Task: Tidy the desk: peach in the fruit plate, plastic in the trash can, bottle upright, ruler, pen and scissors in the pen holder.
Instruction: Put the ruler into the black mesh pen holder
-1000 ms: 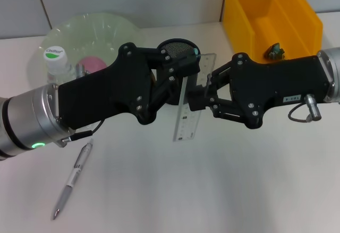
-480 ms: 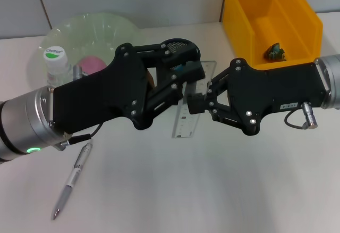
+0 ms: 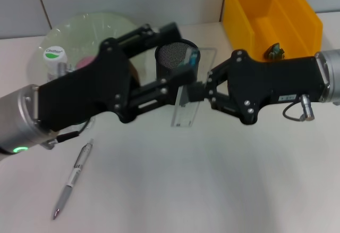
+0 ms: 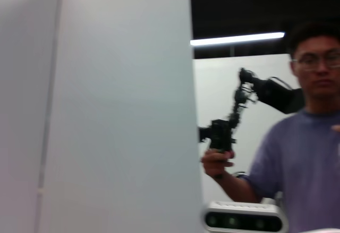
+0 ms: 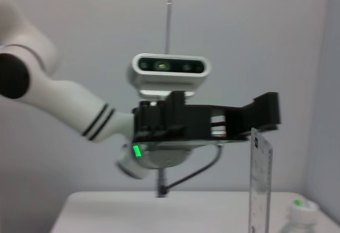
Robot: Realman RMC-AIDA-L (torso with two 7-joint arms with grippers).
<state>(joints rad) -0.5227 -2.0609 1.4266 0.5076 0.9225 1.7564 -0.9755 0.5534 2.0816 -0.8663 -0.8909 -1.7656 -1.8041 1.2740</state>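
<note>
Holding the clear plastic ruler (image 3: pixel 187 102) upright beside the black mesh pen holder (image 3: pixel 176 57).
Right pincer (image 3: pixel 192 96) clamps the ruler; left pincer (image 3: pixel 175 72) alongside, grip unclear.

— What colours show on the desk?
— A clear ruler (image 3: pixel 186 110) with black marks, a black mesh pen holder (image 3: pixel 175 57), a yellow bin (image 3: pixel 276 15), a silver pen (image 3: pixel 71 180).

Plastics, mesh and matt black housings

Clear, glossy plastic ruler (image 3: pixel 187 102); black wire-mesh pen holder (image 3: pixel 175 57); translucent, shiny green fruit plate (image 3: pixel 79 31); smooth yellow plastic trash can (image 3: pixel 297 15); silvery metallic pen (image 3: pixel 73 179); matt white table (image 3: pixel 212 190).
</note>
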